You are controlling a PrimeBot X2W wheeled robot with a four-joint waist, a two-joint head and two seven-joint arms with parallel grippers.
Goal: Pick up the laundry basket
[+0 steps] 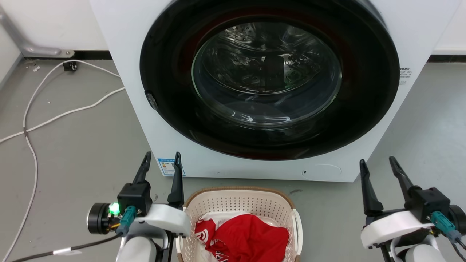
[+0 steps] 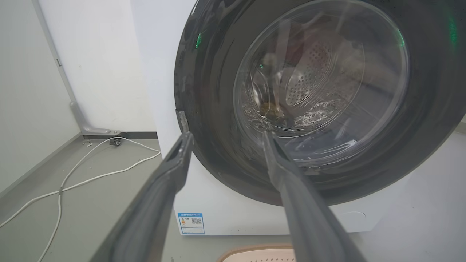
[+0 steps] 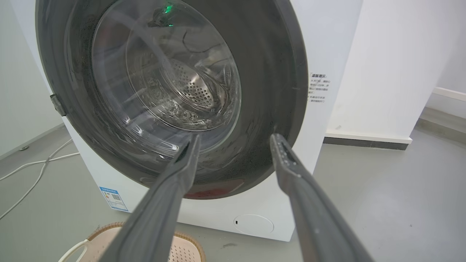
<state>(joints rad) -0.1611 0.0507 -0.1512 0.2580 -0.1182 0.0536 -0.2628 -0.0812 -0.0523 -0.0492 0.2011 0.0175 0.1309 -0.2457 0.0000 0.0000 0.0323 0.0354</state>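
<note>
Head view: laundry basket (image 1: 236, 205) is seen on the floor (image 1: 72, 156), near centre, just in front of the washing machine (image 1: 120, 54); its door (image 1: 269, 87) is closed. Red cloth (image 1: 251, 236) is seen inside the basket. Left gripper (image 1: 162, 155) is held just left of the basket's rim, right gripper (image 1: 376, 161) well apart to the right. Both sets of fingers are spread, nothing gripped. A white cable (image 1: 32, 120) is laid across the floor, far left.

Left wrist view: fingers are apart, pointed at the door. Basket's far rim is caught at the bottom edge.

Right wrist view: fingers are apart, empty. Basket rim and one white handle are seen lower left, partly hidden behind one finger.
</note>
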